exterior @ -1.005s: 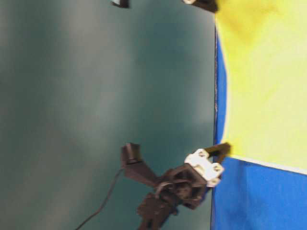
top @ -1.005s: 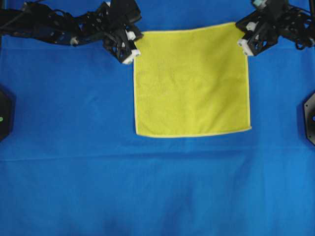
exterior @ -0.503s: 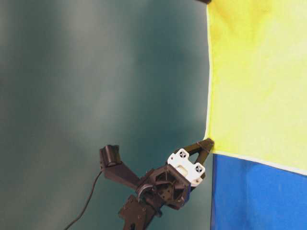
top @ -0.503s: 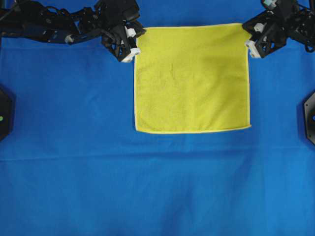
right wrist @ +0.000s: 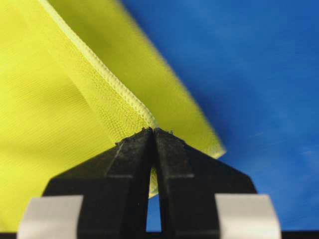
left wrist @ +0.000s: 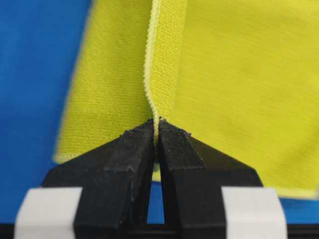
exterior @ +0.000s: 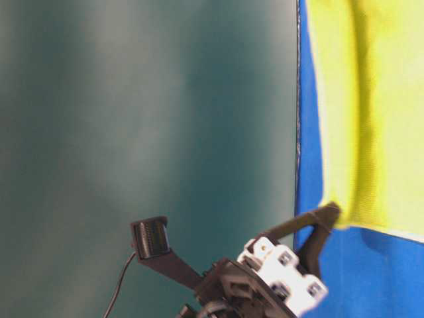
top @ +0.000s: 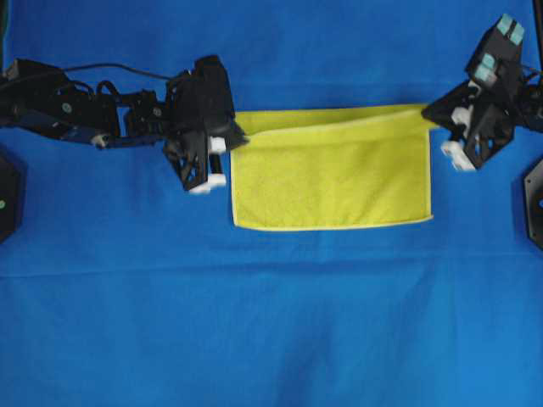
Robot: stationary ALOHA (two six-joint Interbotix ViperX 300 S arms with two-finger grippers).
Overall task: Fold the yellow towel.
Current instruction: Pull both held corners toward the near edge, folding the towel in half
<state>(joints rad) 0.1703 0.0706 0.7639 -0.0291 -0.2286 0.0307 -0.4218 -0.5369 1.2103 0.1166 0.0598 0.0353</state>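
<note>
1. One towel is in view, bright yellow with a paler hem. It lies on one blue cloth that covers the table, a little right of centre in the far half of the overhead view.
2. There are two grippers. The left gripper sits at the towel's far left corner and the right gripper at its far right corner.
3. Overhead, the towel shows as a wide, short rectangle. Its far strip is raised and drawn toward the near edge, which lies flat on the blue cloth.
4. The left wrist view shows what the overhead view cannot: the left gripper has its two black fingers pressed together on the towel's hem, with no gap at the tips. The held edge rises straight up from the tips, and a lower layer of towel lies behind it.
5. The right wrist view shows the same for the right gripper: the fingers pinch a towel corner, tips closed on the hem, and the blue cloth lies beyond.
6. The table-level view shows only one gripper, its tips at a corner of the towel. It also shows a crease running along the towel and a dark green backdrop, neither of which is clear from overhead.
7. Only the overhead view shows both arms at once, well apart, with the towel stretched between them.
</note>
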